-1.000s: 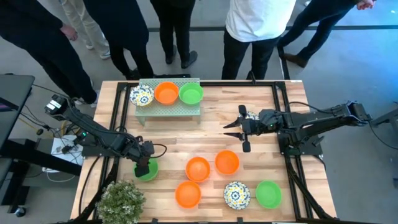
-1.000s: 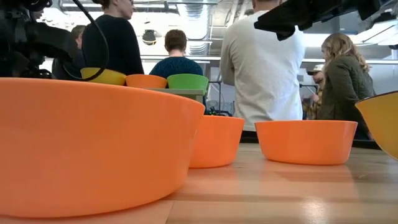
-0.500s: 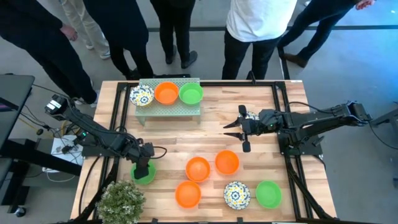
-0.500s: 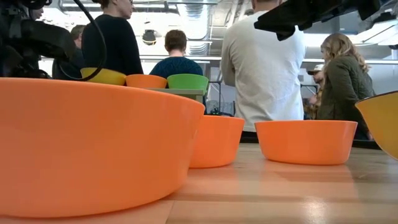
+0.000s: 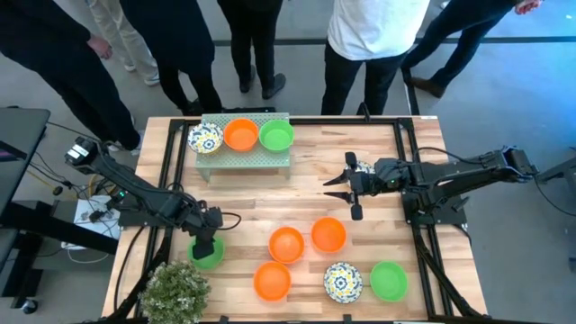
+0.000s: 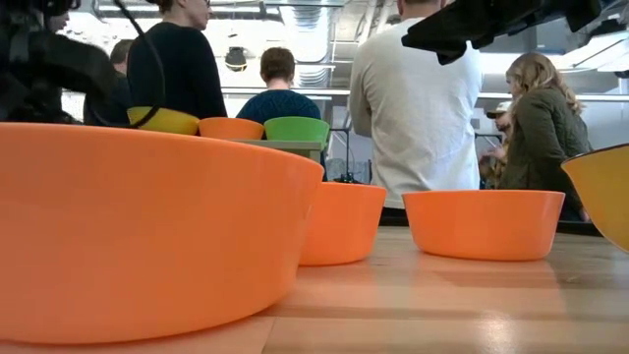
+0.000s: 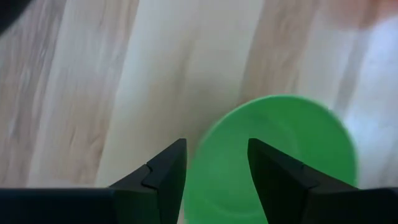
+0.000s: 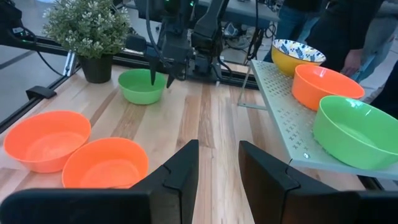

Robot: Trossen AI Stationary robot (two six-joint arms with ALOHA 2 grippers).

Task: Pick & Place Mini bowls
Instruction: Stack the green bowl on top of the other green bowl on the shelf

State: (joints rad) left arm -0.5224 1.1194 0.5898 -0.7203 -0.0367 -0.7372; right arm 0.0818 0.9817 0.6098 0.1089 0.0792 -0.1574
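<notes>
The light is bright and even, with soft shadows on the table (image 5: 306, 180). In the low view the near orange bowl (image 6: 147, 231) is blurred. The left wrist view is blurred.

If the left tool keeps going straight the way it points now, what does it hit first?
Most likely the green bowl: the left tool points down with its open fingers astride the bowl's rim. Exact depth is unclear.

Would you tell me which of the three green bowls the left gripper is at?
The green bowl beside the potted plant: the left gripper straddles its rim, open. The others sit on the rack and beside the floral bowl.
</notes>
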